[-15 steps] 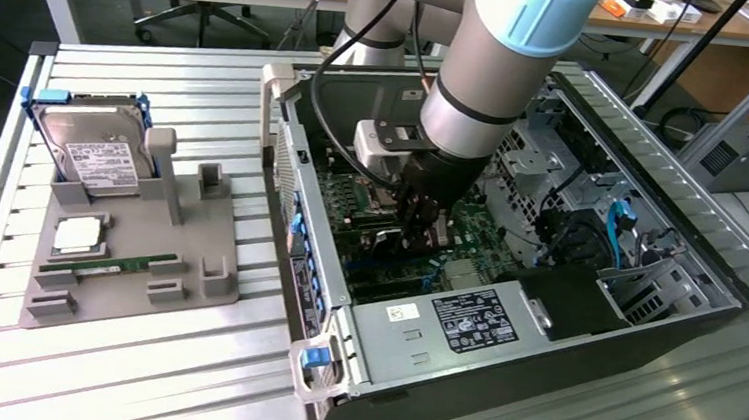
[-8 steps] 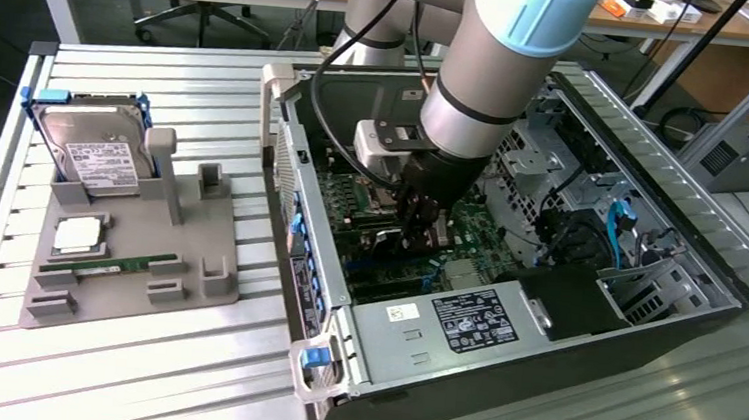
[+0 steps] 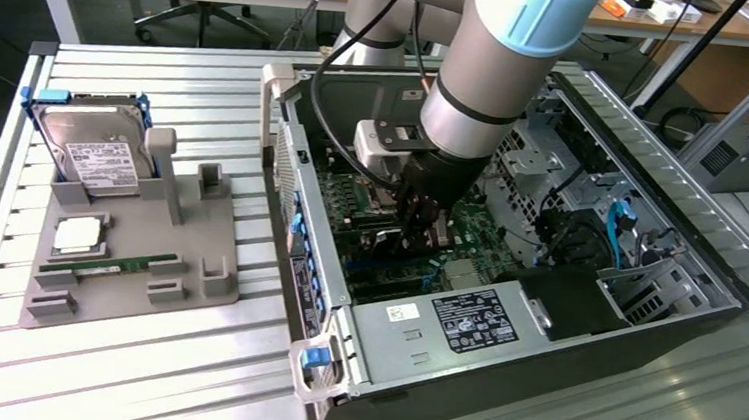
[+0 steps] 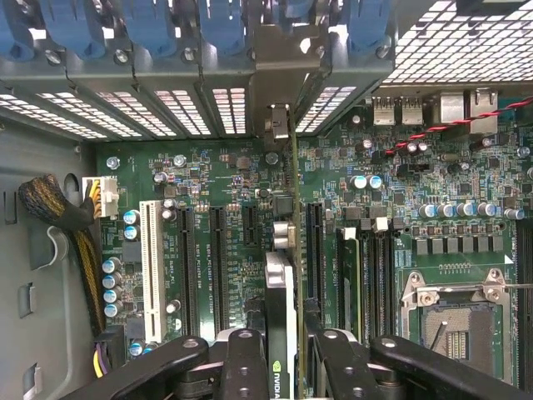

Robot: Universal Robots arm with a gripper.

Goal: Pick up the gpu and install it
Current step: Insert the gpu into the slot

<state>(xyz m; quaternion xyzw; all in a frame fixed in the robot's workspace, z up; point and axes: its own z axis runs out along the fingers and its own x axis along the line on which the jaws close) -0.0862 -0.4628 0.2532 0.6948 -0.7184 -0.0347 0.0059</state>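
Now we see gripper (image 4: 287, 354) clamping gpu (image 4: 281, 292) edge-on, motherboard (image 4: 233, 242) slots directly beyond its fingertips.

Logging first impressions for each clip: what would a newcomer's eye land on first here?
First, the big arm reaching down into the open computer case, its gripper low over the green motherboard. In the wrist view the jaws are clamped on the gpu, held edge-on above the motherboard's black slots. To the exterior view's left, a grey holder tray carries a hard drive standing upright and a RAM stick lying flat.
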